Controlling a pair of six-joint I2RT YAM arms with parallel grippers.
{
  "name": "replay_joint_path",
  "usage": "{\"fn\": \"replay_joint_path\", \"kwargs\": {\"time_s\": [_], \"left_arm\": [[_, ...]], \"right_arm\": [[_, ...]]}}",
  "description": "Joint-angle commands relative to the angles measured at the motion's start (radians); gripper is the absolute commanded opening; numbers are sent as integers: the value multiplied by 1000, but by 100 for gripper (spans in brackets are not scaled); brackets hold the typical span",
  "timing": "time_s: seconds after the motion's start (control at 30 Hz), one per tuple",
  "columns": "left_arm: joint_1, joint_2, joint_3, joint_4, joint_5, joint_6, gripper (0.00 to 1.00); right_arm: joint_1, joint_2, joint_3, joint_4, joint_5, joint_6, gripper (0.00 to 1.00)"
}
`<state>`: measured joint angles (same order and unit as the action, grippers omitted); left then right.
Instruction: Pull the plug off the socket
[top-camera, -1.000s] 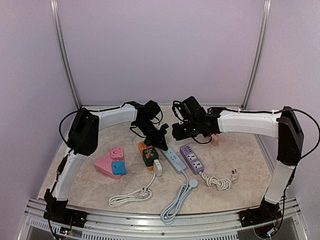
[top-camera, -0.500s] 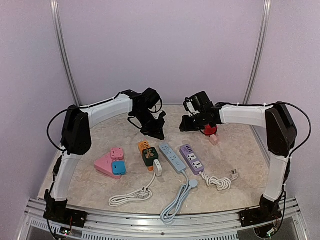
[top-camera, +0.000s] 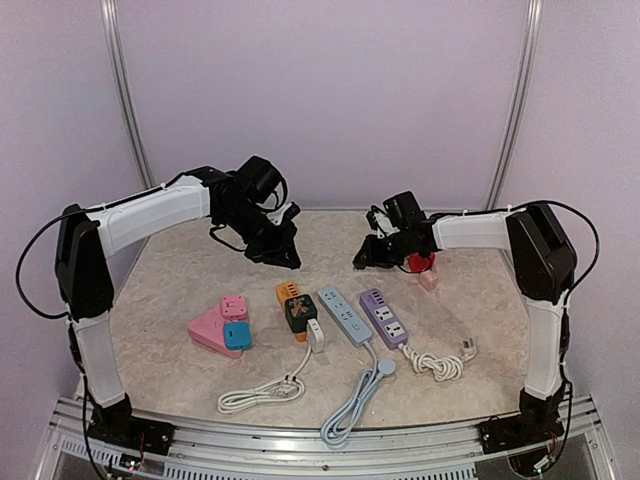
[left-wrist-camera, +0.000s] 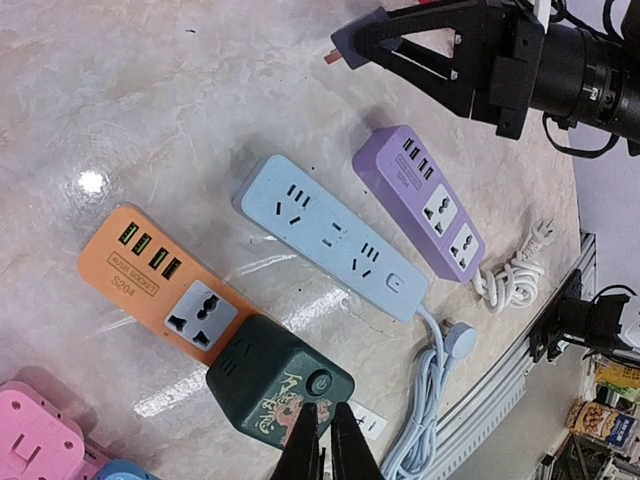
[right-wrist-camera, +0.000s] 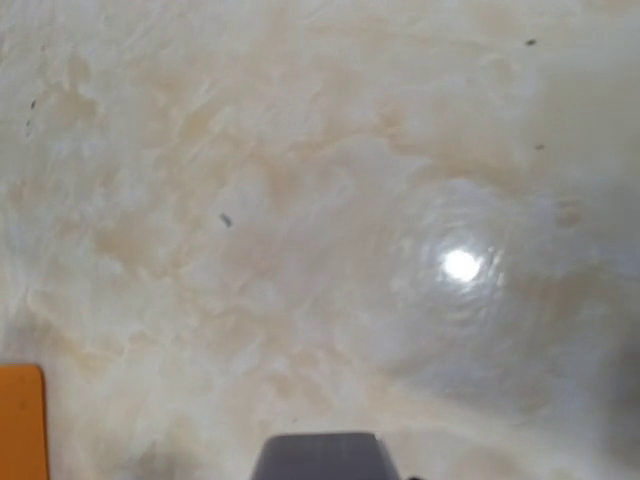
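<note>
- Three cords coiled on the near worktop (top-camera: 480, 310): white cord (top-camera: 262, 393), blue-grey cord (top-camera: 350, 402), second white cord (top-camera: 440, 363).
- Three power strips side by side: orange strip (left-wrist-camera: 140, 270), light blue strip (left-wrist-camera: 335, 235), purple strip (left-wrist-camera: 425, 195).
- One green cube adapter (left-wrist-camera: 280, 385), seated on the orange strip's near end.
- One pink triangular block (top-camera: 208, 330) at left, carrying one pink adapter (top-camera: 234, 306) and one blue adapter (top-camera: 238, 336).
- Left pincer (left-wrist-camera: 323, 418): jaws together, empty, above the worktop beyond the strips.
- Right pincer (left-wrist-camera: 350, 42): clamped on a small grey piece (right-wrist-camera: 320, 455), plug-like, copper pin showing.
</note>
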<state>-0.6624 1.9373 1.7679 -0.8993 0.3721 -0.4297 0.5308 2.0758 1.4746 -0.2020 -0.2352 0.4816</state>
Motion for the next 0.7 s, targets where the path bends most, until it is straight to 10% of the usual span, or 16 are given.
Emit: {"fn": "replay_joint_path", "kwargs": {"time_s": [0.0,0.67], "left_arm": [[12,-52,-56,32,-11,-10,5],[11,-49,-68,32,4,-17,6]], "right_arm": [[-26,16,-22,60,-54,32,23],[-44,37,-85,60,-59,26,40]]}}
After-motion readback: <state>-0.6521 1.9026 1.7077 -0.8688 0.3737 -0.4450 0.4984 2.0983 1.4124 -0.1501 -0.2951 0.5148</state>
